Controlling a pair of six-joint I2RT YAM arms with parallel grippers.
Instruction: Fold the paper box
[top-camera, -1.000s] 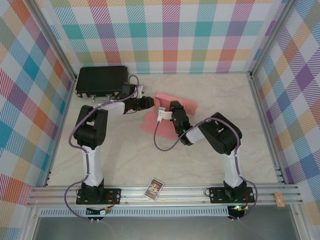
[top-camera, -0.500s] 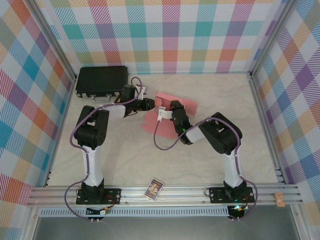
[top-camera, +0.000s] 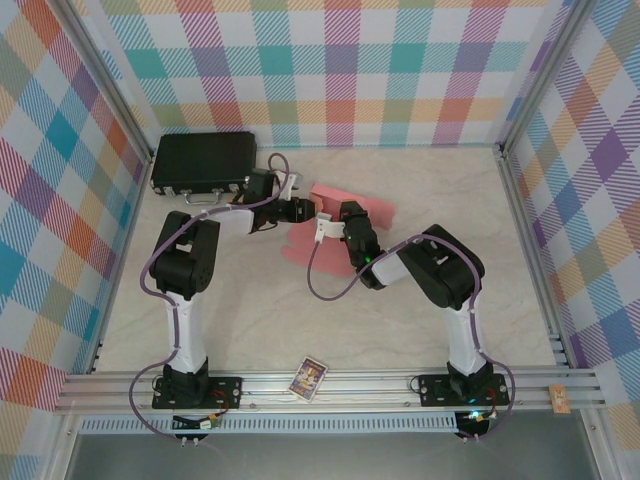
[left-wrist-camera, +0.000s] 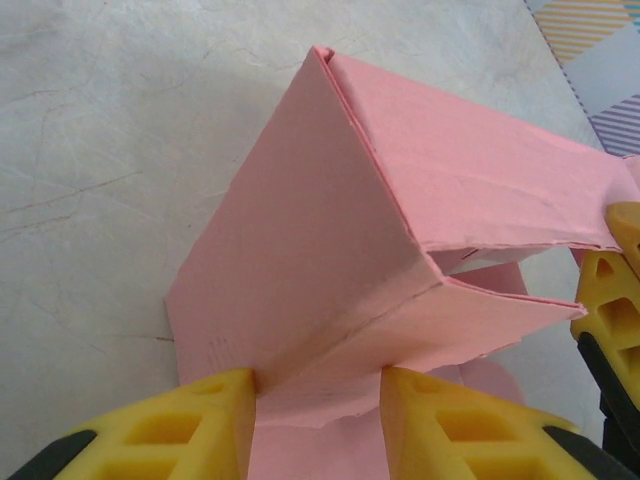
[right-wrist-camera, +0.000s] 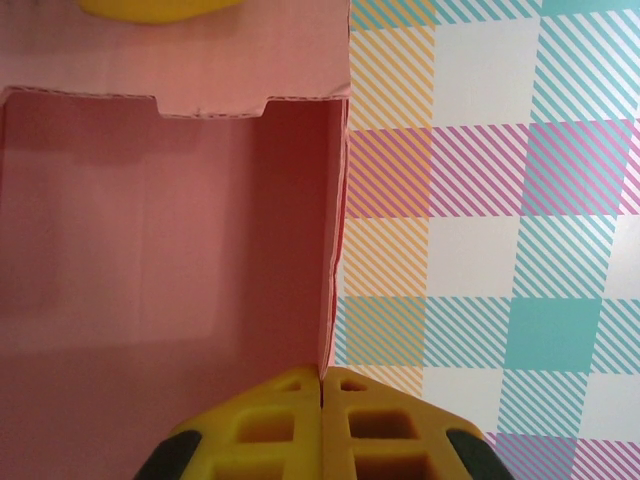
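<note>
Box (top-camera: 372, 208): pink, part-erected, set on desk (top-camera: 250, 320) right of case (top-camera: 203, 162).
Right claw (right-wrist-camera: 322, 380): closed, wall edge pinched; box judged steadied thereby.
Left claw (left-wrist-camera: 318, 425): part-open, flap straddled but not clamped at the case-side end; judged readied for tucking.

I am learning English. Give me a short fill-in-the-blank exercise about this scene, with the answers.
The paper box is ___ in colour.
The right end effector is ___ on a wall of the paper box.
The black case lies at the far ___ corner of the table.
Answers: pink; shut; left.
</note>
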